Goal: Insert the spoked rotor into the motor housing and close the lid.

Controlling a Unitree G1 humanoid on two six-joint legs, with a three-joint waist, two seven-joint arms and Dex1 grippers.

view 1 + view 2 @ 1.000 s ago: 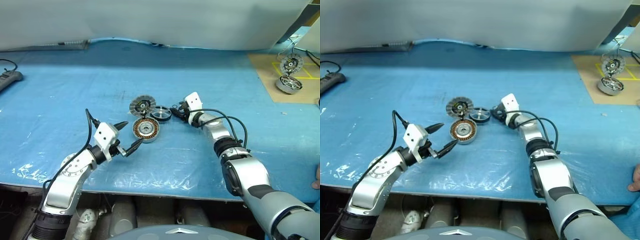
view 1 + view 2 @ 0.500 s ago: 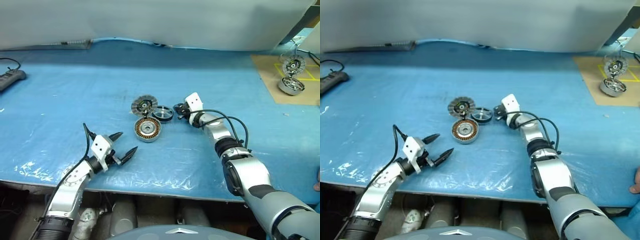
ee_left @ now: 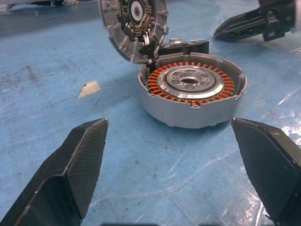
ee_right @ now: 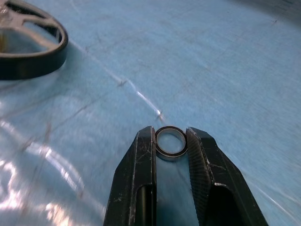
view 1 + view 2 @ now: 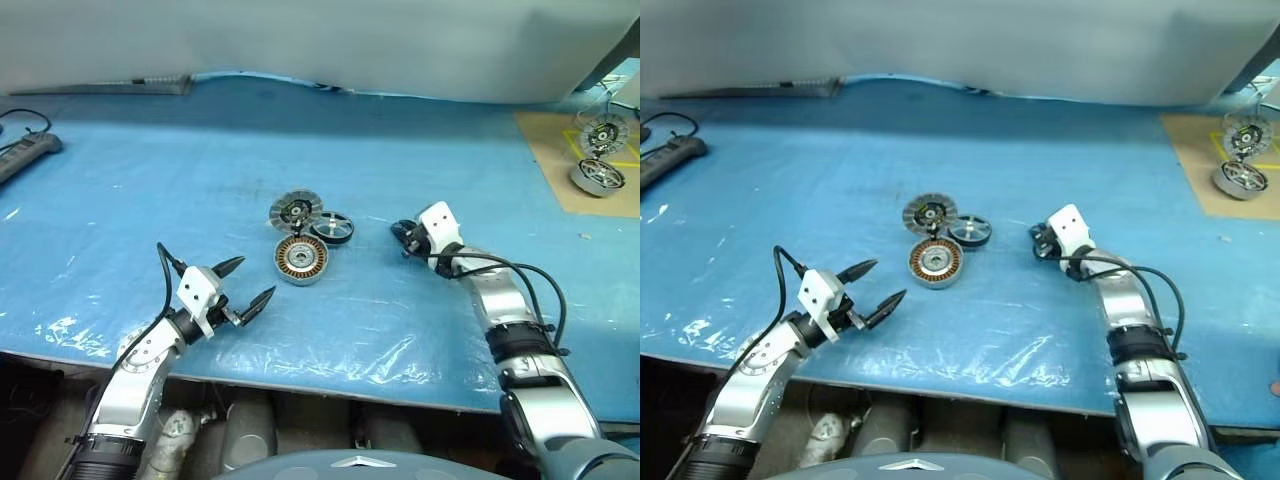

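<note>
The motor housing (image 5: 301,260) sits open mid-table, its lid (image 5: 295,210) raised and the spoked rotor (image 5: 332,228) lying just beside it; insertion and closing remain. The left gripper (image 5: 246,285) has its jaws wide apart, empty. The right gripper (image 4: 171,155) pinches a small metal ring (image 4: 170,142). No legible markings.

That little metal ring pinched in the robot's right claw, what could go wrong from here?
The small ring is held only at its edges by the right end effector, so it could slip out and roll across the blue table cover. The spoked rotor lies close beside the motor housing and its raised lid, so a careless approach might bump them.
</note>
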